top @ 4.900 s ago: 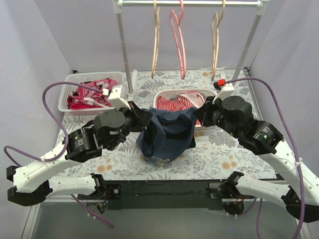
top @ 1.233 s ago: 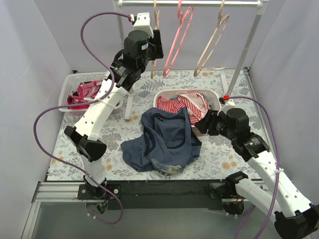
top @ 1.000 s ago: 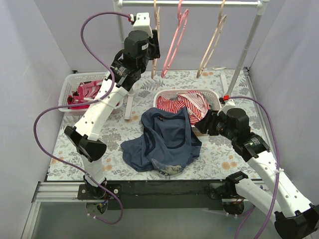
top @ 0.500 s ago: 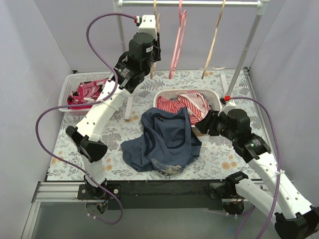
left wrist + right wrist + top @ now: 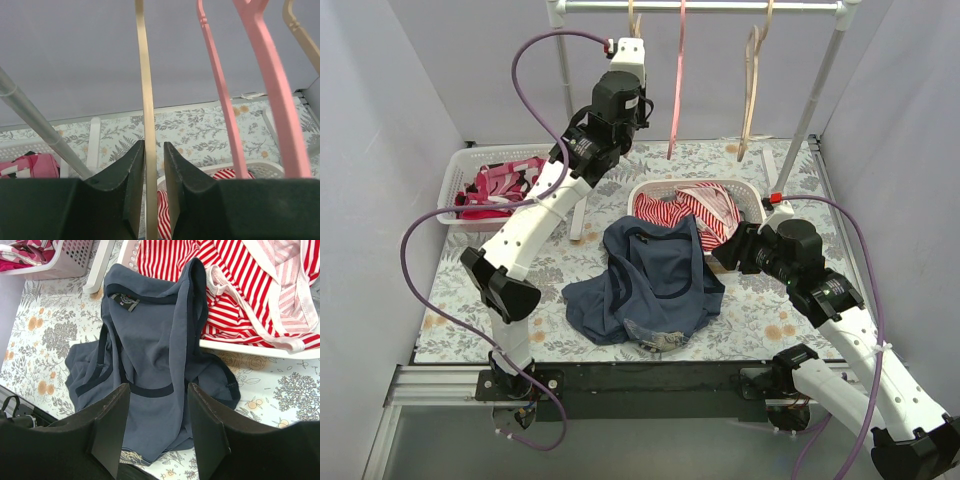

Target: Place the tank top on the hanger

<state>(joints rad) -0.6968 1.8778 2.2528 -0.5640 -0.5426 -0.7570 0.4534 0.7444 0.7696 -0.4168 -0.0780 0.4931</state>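
The navy tank top [image 5: 650,285] lies crumpled on the flowered table, one strap over the striped basket's rim. Seen from the right wrist, the tank top [image 5: 150,350] is below my right gripper [image 5: 157,390], which hovers open and empty above it. The tan hanger [image 5: 145,100] hangs from the rail at the left. My left gripper [image 5: 154,145] is raised to it, jaws narrowed around its straight bar. The left pad touches the bar and a slim gap shows at the right pad. In the top view the left arm hides most of the hanger [image 5: 633,18].
A pink hanger [image 5: 676,80] and a second tan hanger [image 5: 752,80] hang on the same rail [image 5: 720,6]. A white basket [image 5: 650,188] holds a red-and-white striped garment. Another basket [image 5: 455,160] at the left holds pink-and-red clothes. The rack's post [image 5: 568,90] stands beside the left arm.
My left gripper has moved up from above the table to the rail and its jaws are now closing around the tan hanger's bar. The hangers are still swinging. The right arm has moved down and its gripper has opened.
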